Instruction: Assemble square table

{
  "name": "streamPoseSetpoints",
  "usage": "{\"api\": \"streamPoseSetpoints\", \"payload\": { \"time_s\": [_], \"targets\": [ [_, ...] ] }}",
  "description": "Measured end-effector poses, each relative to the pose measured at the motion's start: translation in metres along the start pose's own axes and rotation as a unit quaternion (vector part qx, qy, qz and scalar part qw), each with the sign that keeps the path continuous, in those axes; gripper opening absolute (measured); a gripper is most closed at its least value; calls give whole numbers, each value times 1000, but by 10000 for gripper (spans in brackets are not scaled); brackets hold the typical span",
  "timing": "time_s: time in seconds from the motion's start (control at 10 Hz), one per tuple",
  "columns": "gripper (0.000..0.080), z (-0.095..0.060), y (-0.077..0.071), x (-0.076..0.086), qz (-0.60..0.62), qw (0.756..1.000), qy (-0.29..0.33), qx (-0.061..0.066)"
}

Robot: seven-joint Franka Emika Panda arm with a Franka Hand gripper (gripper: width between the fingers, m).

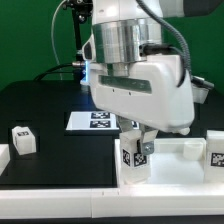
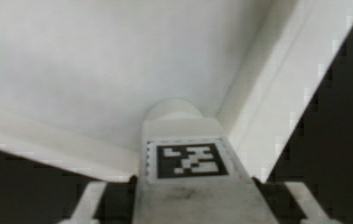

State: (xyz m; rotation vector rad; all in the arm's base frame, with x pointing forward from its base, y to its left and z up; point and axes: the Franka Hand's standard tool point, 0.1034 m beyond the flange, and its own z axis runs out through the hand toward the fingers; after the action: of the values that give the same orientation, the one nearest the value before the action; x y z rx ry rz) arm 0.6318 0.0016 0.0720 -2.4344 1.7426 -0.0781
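Note:
A short white table leg (image 1: pixel 133 160) with black-and-white tags stands near the table's front edge, on the exterior view's left end of the white square tabletop (image 1: pixel 185 152). My gripper (image 1: pixel 138 142) reaches down over the leg's top. In the wrist view the leg (image 2: pixel 191 140) fills the space between the two fingers (image 2: pixel 102 200), and my gripper (image 2: pixel 191 205) is shut on it. The tabletop (image 2: pixel 102 70) lies behind the leg there, with a raised edge running past the leg's tip.
Another tagged leg (image 1: pixel 22 138) lies at the exterior view's left, with a white piece (image 1: pixel 3 158) at the frame edge. A third tagged leg (image 1: pixel 216 155) sits at the right by the tabletop. The marker board (image 1: pixel 97 121) lies behind the gripper.

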Motion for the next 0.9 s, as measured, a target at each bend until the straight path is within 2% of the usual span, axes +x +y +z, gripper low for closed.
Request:
{"api": "streamPoseSetpoints", "payload": {
  "time_s": [0.1, 0.2, 0.4, 0.6, 0.7, 0.9],
  "targets": [
    [364, 0, 0, 0, 10, 1000, -1, 1],
    [364, 0, 0, -1, -8, 1000, -2, 1],
    [617, -1, -2, -4, -67, 998, -2, 2],
    [640, 3, -3, -10, -286, 958, -1, -2],
    [648, 3, -2, -9, -284, 959, -1, -2],
    [649, 3, -2, -8, -358, 934, 1, -4]
  ]
}}
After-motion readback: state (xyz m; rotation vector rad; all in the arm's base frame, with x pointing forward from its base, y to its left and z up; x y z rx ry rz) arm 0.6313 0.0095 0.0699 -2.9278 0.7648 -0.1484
